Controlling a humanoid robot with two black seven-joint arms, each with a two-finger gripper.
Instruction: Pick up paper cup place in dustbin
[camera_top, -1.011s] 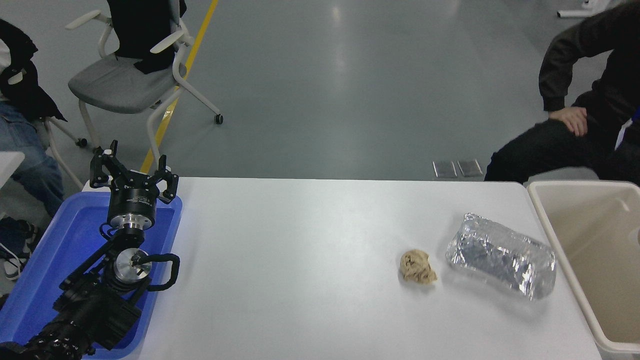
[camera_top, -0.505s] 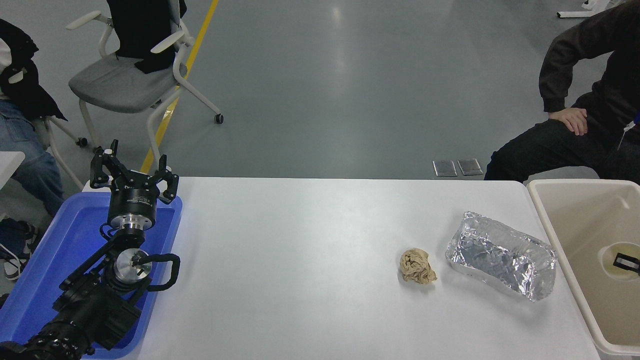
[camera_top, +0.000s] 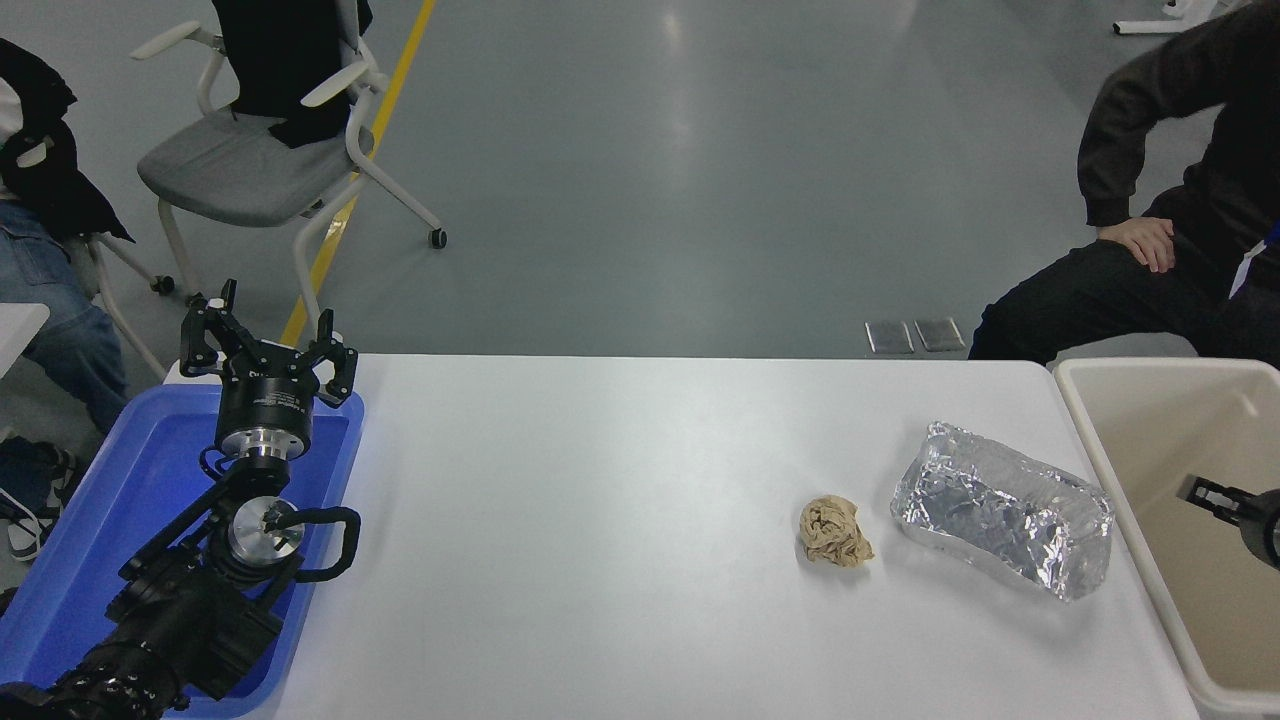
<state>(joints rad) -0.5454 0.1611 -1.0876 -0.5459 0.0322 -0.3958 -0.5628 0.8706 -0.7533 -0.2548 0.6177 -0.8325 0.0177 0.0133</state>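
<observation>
The paper cup is not in view. The dustbin (camera_top: 1100, 440) is a large cream-beige bin at the table's right end, cut off by the picture's right edge. My right gripper (camera_top: 1200, 492) reaches in from the right edge and hangs over the inside of the dustbin, with nothing visible in it. Most of it lies outside the picture. My left gripper (camera_top: 265, 345) is parked at the lower left over the blue tray, open and empty.
A crinkled silver foil package (camera_top: 1005, 510) lies just left of the dustbin, with a crumpled brown paper ball (camera_top: 833, 533) to its left. A shallow blue tray (camera_top: 120, 490) sits under the left arm. A person (camera_top: 1180, 240) sits at the far right, and a chair (camera_top: 260, 150) stands at the far left.
Half a second ago the paper cup showed low inside the dustbin at my right gripper. Now the cup is gone from view and the gripper sits higher and further left.
</observation>
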